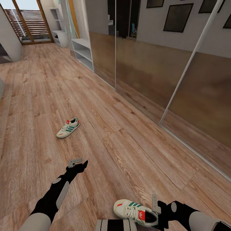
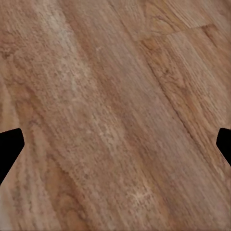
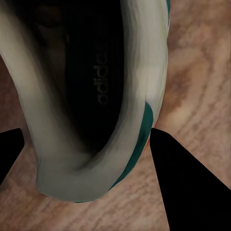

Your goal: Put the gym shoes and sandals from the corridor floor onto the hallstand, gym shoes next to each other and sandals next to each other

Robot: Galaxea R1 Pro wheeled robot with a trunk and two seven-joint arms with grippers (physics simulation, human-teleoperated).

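Note:
One gym shoe (image 1: pixel 68 127), white with green stripes and a red heel patch, lies alone on the corridor floor (image 1: pixel 128 141) ahead of my left gripper (image 1: pixel 78 165). That gripper hangs open over bare planks (image 2: pixel 120 139). The second gym shoe (image 1: pixel 134 211) is at the bottom of the head view, its heel at my right gripper (image 1: pixel 159 214). Up close, the heel (image 3: pixel 96 159) sits between the two fingers, which touch its sides, so the right gripper (image 3: pixel 86 132) is shut on it. The white hallstand (image 1: pixel 82 51) stands far back along the wall. The sandals are out of view.
A dark glass-fronted sliding wardrobe (image 1: pixel 154 73) runs along the right side up to the hallstand. A glazed door (image 1: pixel 30 22) ends the corridor. A grey wall edge (image 1: pixel 8 41) juts in at the left. Wood floor stretches between me and the hallstand.

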